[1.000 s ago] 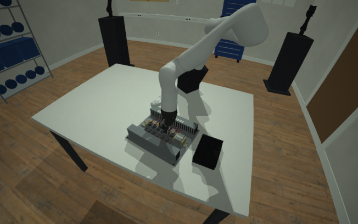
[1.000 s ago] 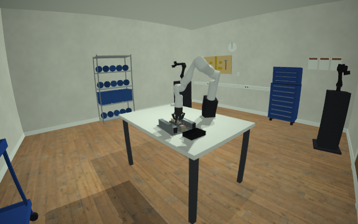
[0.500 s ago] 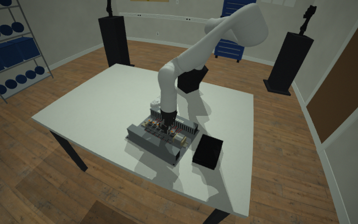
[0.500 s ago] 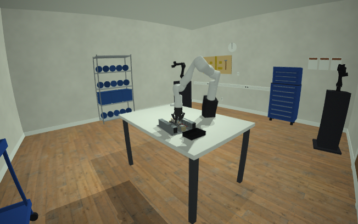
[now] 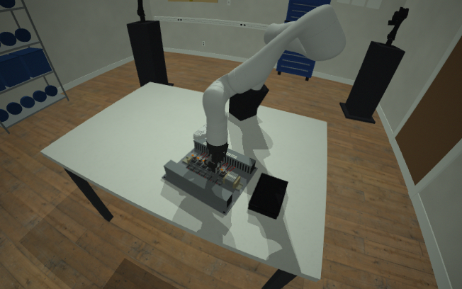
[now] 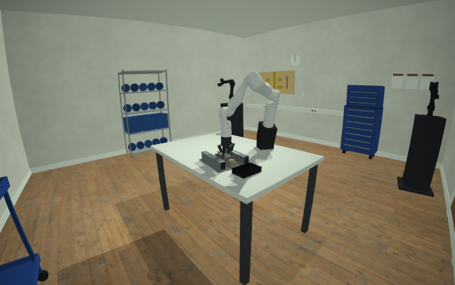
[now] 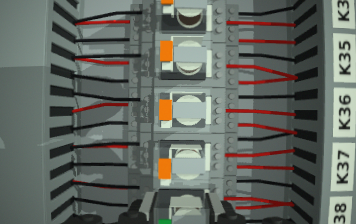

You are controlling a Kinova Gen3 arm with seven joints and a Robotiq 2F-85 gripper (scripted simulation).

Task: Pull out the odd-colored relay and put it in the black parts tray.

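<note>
The grey relay panel [image 5: 209, 175] lies flat on the white table. In the wrist view a column of relays runs up the panel; four of them show orange buttons [image 7: 166, 110]. The lowest relay [image 7: 182, 207], beside label K38, has a green button [image 7: 164, 220] at the frame's bottom edge. My gripper [image 7: 181, 208] is shut on this green-button relay, with a dark fingertip on each side of it. The relay sits in its socket in the panel. In the top view the gripper [image 5: 214, 163] points straight down onto the panel's middle. The black parts tray [image 5: 268, 195] lies just right of the panel.
Red and black wires [image 7: 260, 75] run from the relays to slotted ducts on both sides. The arm's black base [image 5: 246, 103] stands at the table's far side. Black camera pedestals [image 5: 372, 79] and a shelf [image 5: 21, 64] stand off the table.
</note>
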